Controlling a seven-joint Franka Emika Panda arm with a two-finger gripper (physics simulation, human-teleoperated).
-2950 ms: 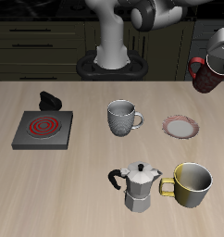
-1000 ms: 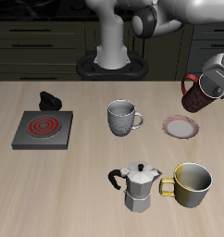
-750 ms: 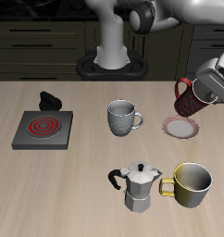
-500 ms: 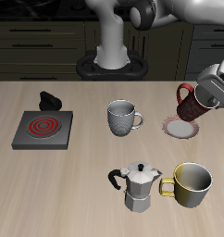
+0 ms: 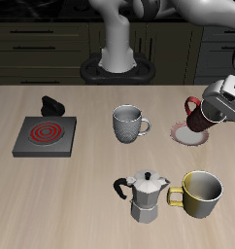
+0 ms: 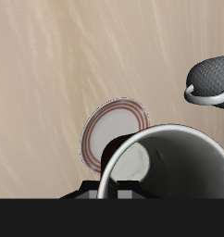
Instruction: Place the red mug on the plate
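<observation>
Red mug [image 5: 199,116] is tilted and off the table, held in the gripper [image 5: 218,105], whose fingers are closed on the mug's rim side; handle loop points toward the grey-white mug. It sits over the plate's back part, off to the right, covering only a small part of it in the exterior view; can't tell whether the mug base touches the plate surface. Wrist view looks down past the mug's open mouth [image 6: 169,167], light grey inside, with the plate [image 6: 105,125] just beyond the rim, pink ring and white centre visible; the mug's dark outer side hides part of it. Grey-white patterned mug [image 5: 126,124] stands upright on the table beside the plate, apart from it, and shows in the wrist view too [image 6: 213,81]. Nearer the table's front edge: a yellow mug [image 5: 200,194] with a silver moka pot [image 5: 143,195] just beside it, the mug's handle close to the pot. Well apart on the far side of the table from the plate: a square grey burner [image 5: 44,135] with a red spiral, and a small black object [image 5: 51,105] just behind it. Robot base [image 5: 117,60] stands at the table's back edge.
</observation>
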